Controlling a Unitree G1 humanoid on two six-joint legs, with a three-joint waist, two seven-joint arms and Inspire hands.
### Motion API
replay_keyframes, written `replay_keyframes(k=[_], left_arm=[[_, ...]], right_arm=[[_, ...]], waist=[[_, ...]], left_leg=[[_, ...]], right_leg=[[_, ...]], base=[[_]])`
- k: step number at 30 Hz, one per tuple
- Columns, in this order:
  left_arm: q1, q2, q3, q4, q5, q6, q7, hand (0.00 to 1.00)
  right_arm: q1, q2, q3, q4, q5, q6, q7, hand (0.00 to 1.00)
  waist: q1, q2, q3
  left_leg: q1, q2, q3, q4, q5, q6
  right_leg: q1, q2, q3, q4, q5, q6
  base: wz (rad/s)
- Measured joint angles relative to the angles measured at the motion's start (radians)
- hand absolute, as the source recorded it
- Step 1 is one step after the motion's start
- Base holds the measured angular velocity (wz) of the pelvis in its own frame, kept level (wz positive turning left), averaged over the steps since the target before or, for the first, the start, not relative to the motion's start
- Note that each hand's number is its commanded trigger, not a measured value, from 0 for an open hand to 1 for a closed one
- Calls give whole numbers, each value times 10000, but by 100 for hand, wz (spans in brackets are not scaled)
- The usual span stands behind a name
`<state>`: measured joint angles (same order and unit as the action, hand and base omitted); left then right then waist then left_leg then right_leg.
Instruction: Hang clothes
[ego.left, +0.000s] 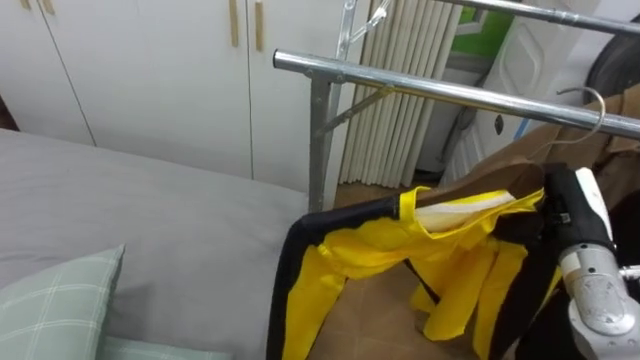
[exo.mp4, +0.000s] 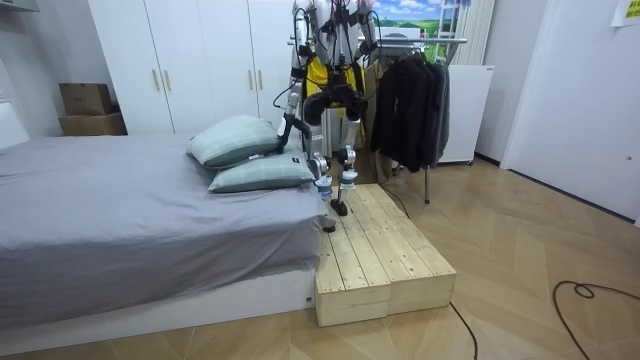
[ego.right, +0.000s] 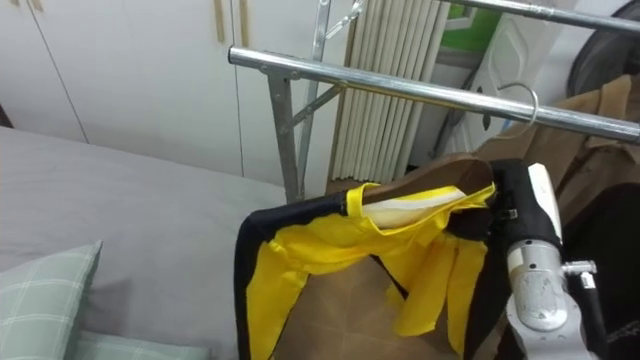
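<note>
Right hand (ego.left: 562, 205), nearest at the lower right of the eye views, reaches up to the collar of a yellow and black jacket (ego.left: 370, 255) and the end of the wooden hanger inside it; its fingers are hidden behind the cloth, so their grip cannot be told. Jacket: held up in the air below and just near of the metal rail (ego.left: 420, 85) of a clothes rack, collar at right by the hand, body and sleeves hanging down to the left and beneath. Hanger hook (ego.left: 592, 105): at the rail, to the right, above brown cloth (ego.left: 560, 145); whether it rests on the rail cannot be told. Left: a grey bed (ego.left: 150, 220) with a pale green checked pillow (ego.left: 55, 300) at its near edge. Far: white wardrobe doors (ego.left: 150, 70) and a pale pleated curtain (ego.left: 400, 100) behind the rack's upright. Room view: the robot stands on a low wooden platform (exo.mp4: 370, 250) beside the bed, facing the rack, on which dark clothes (exo.mp4: 410, 100) hang at the room view's right.
</note>
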<state>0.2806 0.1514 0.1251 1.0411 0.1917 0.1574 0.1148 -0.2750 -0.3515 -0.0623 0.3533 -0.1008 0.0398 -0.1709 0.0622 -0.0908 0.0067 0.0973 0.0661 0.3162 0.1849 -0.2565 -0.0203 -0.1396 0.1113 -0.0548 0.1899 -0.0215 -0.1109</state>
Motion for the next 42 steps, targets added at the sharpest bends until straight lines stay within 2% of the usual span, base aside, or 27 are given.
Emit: replay_keyframes(k=[9, 15, 21, 23, 25, 32, 42], left_arm=[[-5, 153, 59, -47, 183, 5, -260, 0], [190, 215, 54, -328, 184, 4, -315, 0], [266, 218, 160, -428, 180, -11, -356, 0], [266, 218, 217, -425, 183, -11, -355, 0], [268, 218, 281, -406, 189, -15, -357, 0], [300, 251, 374, -406, 416, -124, -392, 0], [342, 322, 491, -384, 393, -177, -597, 0]], right_arm=[[-8, -221, 10, 119, 246, 258, 173, 100], [-515, -494, 13, 1373, 1153, 280, 457, 100], [-1135, -1102, 12, 2907, 1983, 490, 647, 100], [-1182, -1255, 10, 3141, 2150, 490, 636, 100], [-1347, -1263, 12, 3562, 2189, 485, 654, 100], [-2030, -1340, 9, 5421, 3139, 491, 1143, 100], [-2069, -1580, 8, 5872, 3412, 493, 1627, 100]], waist=[[80, -85, -6], [140, -180, 6], [218, -231, 9], [219, -241, 7], [245, -263, 8], [238, -373, 30], [241, -385, 22]], left_leg=[[10, -4, -66, 20, 4, -2], [22, -13, -66, 21, 5, 0], [-35, -20, -249, -51, 2, 1], [-55, -42, -500, -12, 4, 2], [-4, -59, -680, 14, 6, 5], [29, -79, -747, 52, 16, 12], [127, -103, -783, 163, 16, 13]], right_leg=[[20, -6, -1, 10, -43, 5], [69, -23, 0, 27, -52, 13], [81, -24, -68, -11, -72, 9], [92, -27, -130, -43, -90, -3], [123, -26, -134, -42, -109, -10], [163, -29, -136, -17, -147, -8], [202, -61, -113, 173, -243, -43]], base=[[1], [0], [6], [6], [2], [0], [1]])
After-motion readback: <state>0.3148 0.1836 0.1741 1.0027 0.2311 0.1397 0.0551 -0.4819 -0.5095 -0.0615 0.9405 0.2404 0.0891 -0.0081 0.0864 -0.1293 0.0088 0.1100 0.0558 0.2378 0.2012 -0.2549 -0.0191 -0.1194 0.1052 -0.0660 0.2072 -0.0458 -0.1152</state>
